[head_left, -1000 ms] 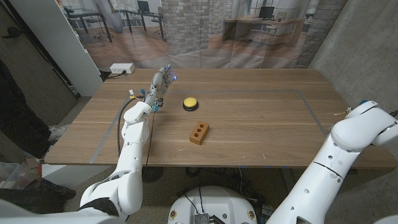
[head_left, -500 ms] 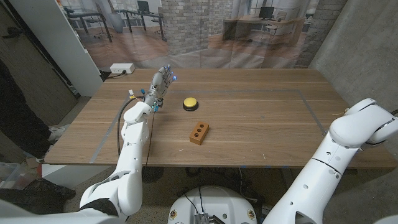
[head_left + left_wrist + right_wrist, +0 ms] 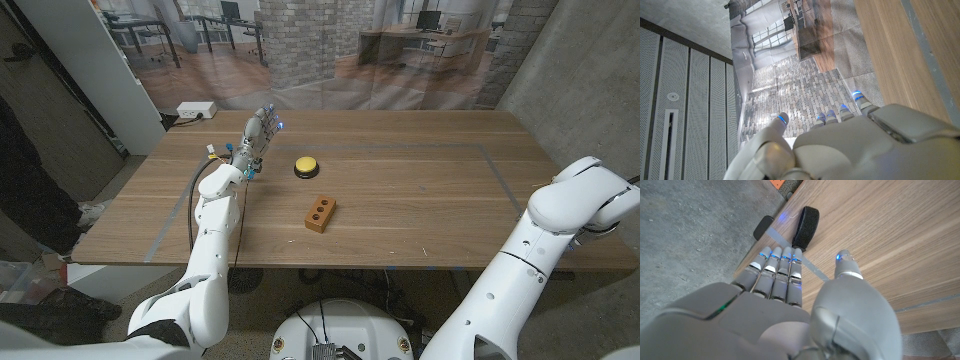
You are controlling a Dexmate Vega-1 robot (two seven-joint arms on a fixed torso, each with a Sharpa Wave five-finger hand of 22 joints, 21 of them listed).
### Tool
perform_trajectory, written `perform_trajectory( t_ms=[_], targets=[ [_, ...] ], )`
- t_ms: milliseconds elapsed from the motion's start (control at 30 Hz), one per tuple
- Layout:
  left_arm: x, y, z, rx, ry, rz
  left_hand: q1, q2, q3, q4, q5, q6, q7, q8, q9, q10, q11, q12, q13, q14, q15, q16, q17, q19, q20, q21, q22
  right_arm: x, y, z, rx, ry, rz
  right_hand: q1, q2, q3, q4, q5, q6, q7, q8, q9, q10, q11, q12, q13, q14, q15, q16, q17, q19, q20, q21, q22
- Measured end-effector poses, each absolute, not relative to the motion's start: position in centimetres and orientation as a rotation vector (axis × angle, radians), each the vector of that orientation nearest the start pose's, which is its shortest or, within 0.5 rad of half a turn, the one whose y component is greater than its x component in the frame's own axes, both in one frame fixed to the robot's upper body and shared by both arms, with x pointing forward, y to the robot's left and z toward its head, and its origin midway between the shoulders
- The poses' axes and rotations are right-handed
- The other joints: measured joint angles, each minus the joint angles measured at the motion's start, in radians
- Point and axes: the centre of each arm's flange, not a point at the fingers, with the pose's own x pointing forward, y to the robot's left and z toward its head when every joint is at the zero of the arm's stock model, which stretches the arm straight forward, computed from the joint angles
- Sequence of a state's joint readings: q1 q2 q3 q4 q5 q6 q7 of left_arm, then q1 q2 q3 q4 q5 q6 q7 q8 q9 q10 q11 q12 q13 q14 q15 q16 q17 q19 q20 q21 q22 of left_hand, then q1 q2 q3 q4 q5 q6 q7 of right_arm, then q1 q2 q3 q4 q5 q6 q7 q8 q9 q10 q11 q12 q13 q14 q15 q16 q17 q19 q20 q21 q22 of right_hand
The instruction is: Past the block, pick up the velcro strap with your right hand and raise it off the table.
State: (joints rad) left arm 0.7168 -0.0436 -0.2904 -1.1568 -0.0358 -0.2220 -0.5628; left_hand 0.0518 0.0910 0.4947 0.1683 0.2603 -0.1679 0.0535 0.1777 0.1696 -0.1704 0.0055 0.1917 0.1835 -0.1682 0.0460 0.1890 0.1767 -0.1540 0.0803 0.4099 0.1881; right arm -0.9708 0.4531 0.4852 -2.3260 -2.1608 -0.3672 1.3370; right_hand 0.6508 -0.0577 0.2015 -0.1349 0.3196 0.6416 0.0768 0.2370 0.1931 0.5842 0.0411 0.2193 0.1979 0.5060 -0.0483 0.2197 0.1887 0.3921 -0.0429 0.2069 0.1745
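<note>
The black velcro strap (image 3: 806,225) lies on the wood near the table's edge, just beyond the fingertips (image 3: 783,256) of my right hand (image 3: 790,305). That hand reaches toward it with fingers straight and side by side, thumb apart, holding nothing and not touching the strap. The brown block (image 3: 320,213) with holes lies in the middle of the table (image 3: 420,190). My right arm (image 3: 580,205) comes in at the table's right edge. My left hand (image 3: 260,132) stands raised over the far left of the table, fingers extended and empty.
A yellow button (image 3: 306,166) sits behind the block, right of the left hand. Grey tape (image 3: 812,267) runs across the wood under my right fingers. A second black piece (image 3: 763,227) shows just past the table's edge. A person stands at far left (image 3: 25,160).
My right arm has shifted slightly inward along the table's right edge. The left arm, block and button have not moved.
</note>
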Motion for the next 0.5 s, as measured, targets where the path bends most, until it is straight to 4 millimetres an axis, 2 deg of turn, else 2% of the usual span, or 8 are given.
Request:
perform_trajectory(
  t_ms=[500],
  targets=[
    [67.08, 28.07, 1.56, -0.031, -0.689, -0.313, -0.004, -0.004, -0.004, -0.004, 0.000, 0.000, 0.000, 0.000, 0.000, 0.000, 0.000, 0.000, 0.000, 0.000, 0.000, 0.000, 0.000, 0.000, 0.000, 0.000, 0.000, 40.98, -41.58, -4.36, -0.683, 0.747, -0.434, 0.016, -0.003, -0.004, -0.004, 0.010, 0.005, -0.005, 0.000, 0.000, 0.005, -0.005, 0.000, 0.000, 0.011, 0.000, 0.000, 0.000, 0.000, 0.000, 0.000, 0.000]
  ],
)
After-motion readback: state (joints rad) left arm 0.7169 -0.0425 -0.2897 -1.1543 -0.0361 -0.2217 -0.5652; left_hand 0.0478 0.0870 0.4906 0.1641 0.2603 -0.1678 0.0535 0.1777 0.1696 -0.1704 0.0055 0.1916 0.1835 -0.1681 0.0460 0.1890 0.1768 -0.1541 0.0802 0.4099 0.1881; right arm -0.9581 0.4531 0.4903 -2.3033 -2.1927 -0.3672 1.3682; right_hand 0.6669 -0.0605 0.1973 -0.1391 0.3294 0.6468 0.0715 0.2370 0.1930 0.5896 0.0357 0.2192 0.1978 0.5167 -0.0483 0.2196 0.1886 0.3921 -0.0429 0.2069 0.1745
